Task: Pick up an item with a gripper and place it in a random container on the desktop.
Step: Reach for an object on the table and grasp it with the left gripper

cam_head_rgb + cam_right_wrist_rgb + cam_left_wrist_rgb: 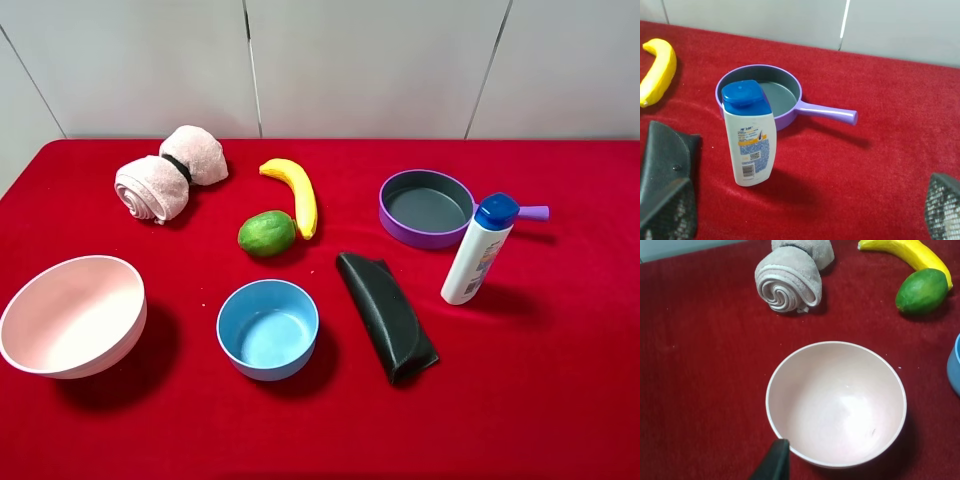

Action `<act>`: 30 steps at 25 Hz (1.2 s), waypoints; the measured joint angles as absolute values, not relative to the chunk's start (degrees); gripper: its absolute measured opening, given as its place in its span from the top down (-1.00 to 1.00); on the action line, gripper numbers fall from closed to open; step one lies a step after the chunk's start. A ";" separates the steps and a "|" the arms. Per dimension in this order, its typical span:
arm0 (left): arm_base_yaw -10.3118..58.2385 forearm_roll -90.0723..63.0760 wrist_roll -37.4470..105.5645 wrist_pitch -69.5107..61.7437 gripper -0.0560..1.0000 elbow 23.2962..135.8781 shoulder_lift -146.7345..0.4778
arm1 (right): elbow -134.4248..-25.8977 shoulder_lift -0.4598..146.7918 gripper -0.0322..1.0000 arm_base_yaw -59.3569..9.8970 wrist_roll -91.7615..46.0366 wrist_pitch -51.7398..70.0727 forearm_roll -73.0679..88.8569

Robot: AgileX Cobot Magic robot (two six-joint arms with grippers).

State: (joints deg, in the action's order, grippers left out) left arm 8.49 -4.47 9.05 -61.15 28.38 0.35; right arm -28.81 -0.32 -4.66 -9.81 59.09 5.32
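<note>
The white bottle (478,250) with a blue cap and printed label stands upright on the red cloth desktop (560,400), right of centre, just in front of a purple pan. In the right wrist view the bottle (754,142) stands ahead of my right gripper (805,202), which is open and empty, its fingers (667,212) far apart. The pale pink bowl (72,315) sits empty at the front left. The left wrist view looks down on the bowl (837,402). Only one black finger (776,460) of my left gripper shows, near the bowl's rim. Neither gripper shows in the exterior view.
A purple pan (427,207) with a handle stands behind the bottle. A black folded pouch (387,315) lies left of the bottle. A blue bowl (268,328) is at front centre. A banana (295,192), a green fruit (267,233) and a rolled towel (168,172) lie at the back.
</note>
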 joint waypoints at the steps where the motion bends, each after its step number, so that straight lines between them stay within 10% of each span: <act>1: 8.49 -4.47 9.05 -61.15 -0.97 28.38 0.35 | -28.81 -0.32 -0.41 -4.66 -9.81 59.09 5.32; 30: 8.49 -4.47 9.05 -61.15 -0.97 28.38 0.35 | -28.81 -0.32 -0.41 -4.66 -9.81 59.09 5.32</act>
State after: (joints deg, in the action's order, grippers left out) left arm 8.49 -4.47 9.05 -61.15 28.38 0.35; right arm -28.81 -0.32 -4.66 -9.81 59.09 5.32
